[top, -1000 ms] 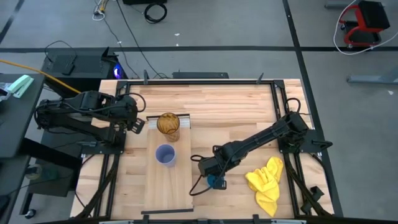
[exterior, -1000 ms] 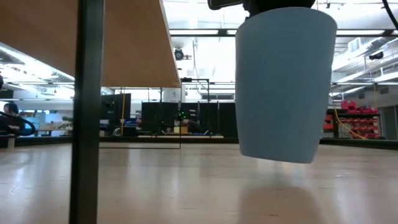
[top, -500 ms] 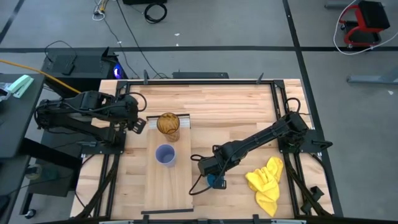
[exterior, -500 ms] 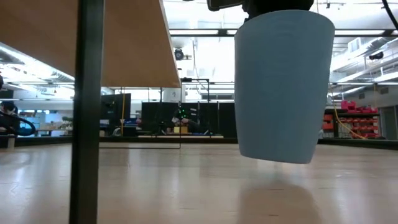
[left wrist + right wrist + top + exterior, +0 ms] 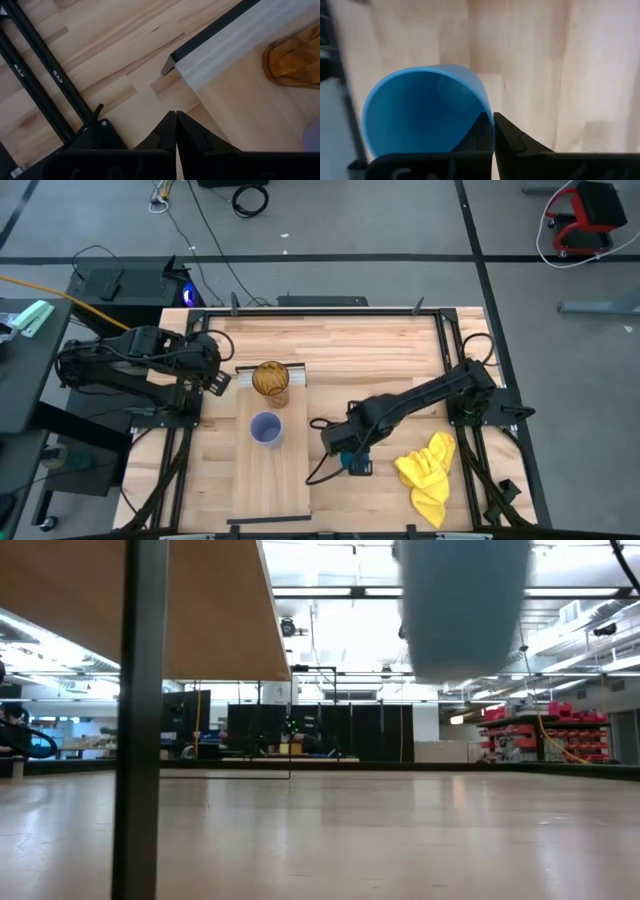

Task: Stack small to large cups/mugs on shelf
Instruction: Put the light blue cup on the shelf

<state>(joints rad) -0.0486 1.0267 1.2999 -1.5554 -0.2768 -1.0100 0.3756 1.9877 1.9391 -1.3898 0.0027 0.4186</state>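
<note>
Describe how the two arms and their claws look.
Both arms are dark, nearly black, jointed segments mounted on black frames at the table's sides. The left arm has thick black cables running along it. The right arm is slimmer, with a thin black cable looping off near its claw. Each claw ends in two flat, pointed black fingers; see the left claw.

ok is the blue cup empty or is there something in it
Empty. The right wrist view looks into the blue cup and shows only bare blue inside, with the right pincer pinching its rim.
</note>
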